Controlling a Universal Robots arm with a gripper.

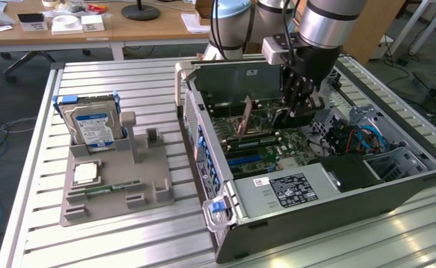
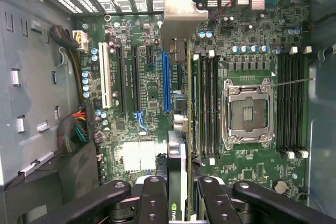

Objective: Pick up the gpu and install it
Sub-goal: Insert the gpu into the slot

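Robot gripper (image 2: 181, 184) clamps the gpu (image 2: 177, 153) inside the open case (image 1: 329, 209), its fingers (image 2: 152, 198) partly closed against both faces of the card. The card hangs edge-down over the motherboard (image 2: 149, 98), just beside the blue slot (image 2: 166, 82), with its metal bracket (image 2: 178, 19) toward the rear openings. Thin, stiff and light, it looks fragile, and is probably best held by its top edge near the middle, clear of the contacts.
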